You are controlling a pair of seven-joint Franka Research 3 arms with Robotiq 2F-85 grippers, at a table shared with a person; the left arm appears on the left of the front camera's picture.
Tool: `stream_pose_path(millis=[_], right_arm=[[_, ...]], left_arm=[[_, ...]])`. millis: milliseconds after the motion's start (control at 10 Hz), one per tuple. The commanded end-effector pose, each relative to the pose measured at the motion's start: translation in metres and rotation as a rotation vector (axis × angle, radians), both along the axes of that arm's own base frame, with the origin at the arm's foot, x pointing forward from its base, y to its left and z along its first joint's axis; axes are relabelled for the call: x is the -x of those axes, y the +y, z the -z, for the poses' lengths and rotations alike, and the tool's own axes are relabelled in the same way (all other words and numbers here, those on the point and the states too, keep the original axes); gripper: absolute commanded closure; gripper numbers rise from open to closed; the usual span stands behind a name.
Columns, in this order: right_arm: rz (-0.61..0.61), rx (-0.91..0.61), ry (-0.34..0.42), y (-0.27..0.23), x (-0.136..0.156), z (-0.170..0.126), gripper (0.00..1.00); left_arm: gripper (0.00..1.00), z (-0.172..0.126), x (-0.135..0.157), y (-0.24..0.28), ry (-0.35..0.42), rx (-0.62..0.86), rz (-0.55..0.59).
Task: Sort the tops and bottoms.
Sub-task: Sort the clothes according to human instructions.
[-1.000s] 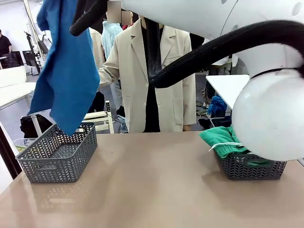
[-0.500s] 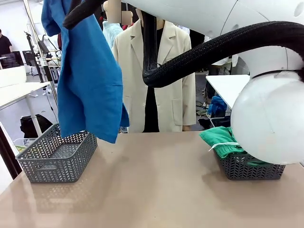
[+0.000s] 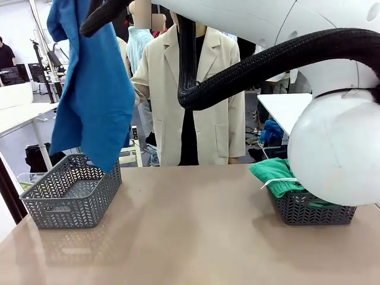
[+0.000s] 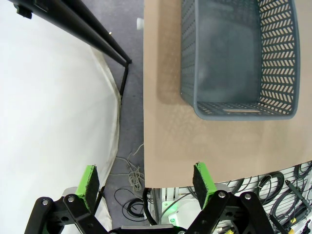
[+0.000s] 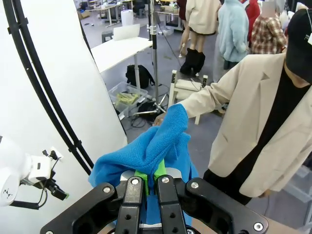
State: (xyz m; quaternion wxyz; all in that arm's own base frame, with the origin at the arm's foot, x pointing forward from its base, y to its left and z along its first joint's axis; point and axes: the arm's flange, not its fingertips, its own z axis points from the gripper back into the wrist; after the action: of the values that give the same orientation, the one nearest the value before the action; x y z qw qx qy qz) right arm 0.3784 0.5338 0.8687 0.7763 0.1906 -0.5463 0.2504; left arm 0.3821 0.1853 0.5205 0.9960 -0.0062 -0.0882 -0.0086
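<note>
1. Front view: the royal-blue top [image 3: 89, 95] hung up high at picture left, dangling from the right arm that reached across, with its bottom corner just above the back rim of the left grey basket [image 3: 71, 199] on the bench [image 3: 190, 237]. The green bottoms [image 3: 276, 175], white drawstring showing, were piled in the right basket [image 3: 312, 208], spilling over its near-left rim. A person in a beige coat [image 3: 178, 95] stood at the far side.
2. Left wrist view: the left tool [image 4: 146, 180] sat wide open, green pads [image 4: 88, 180] spread apart and nothing between them, above the bench edge, well clear of the grey basket.
3. Right wrist view: the right tool [image 5: 146, 183] was clamped tight on a bunched fold of the blue top, cloth puffing up right over the fingertips. No readable writing or labels anywhere, tbh.
</note>
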Motion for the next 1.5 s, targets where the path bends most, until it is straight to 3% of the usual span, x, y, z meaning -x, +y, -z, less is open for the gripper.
stream_pose_path(millis=[0, 200, 500, 700, 900, 1100, 1400], right_arm=[[-0.010, 0.006, 0.009, -0.002, 0.003, -0.002, 1.00], [0.000, 0.000, 0.000, 0.000, 0.000, 0.000, 1.00], [-0.099, -0.001, -0.010, 0.056, -0.059, -0.032, 1.00], [-0.187, -0.146, -0.039, 0.088, -0.091, -0.045, 1.00], [-0.220, -0.168, -0.070, 0.127, -0.117, -0.050, 1.00], [-0.233, -0.205, -0.069, 0.172, -0.156, -0.041, 1.00], [-0.259, -0.197, 0.071, 0.233, -0.228, 0.014, 1.00]], left_arm=[[0.00, -0.001, 0.000, 0.003, 0.008, -0.006, 0.002], [0.00, -0.001, 0.000, 0.003, 0.008, -0.006, 0.002], [0.00, -0.001, 0.000, 0.003, 0.008, -0.006, 0.002], [0.00, -0.001, 0.000, 0.003, 0.008, -0.006, 0.002], [0.00, -0.001, 0.000, 0.003, 0.008, -0.006, 0.002], [0.00, -0.001, 0.000, 0.003, 0.008, -0.006, 0.002], [0.00, -0.001, 0.000, 0.003, 0.008, -0.006, 0.002]])
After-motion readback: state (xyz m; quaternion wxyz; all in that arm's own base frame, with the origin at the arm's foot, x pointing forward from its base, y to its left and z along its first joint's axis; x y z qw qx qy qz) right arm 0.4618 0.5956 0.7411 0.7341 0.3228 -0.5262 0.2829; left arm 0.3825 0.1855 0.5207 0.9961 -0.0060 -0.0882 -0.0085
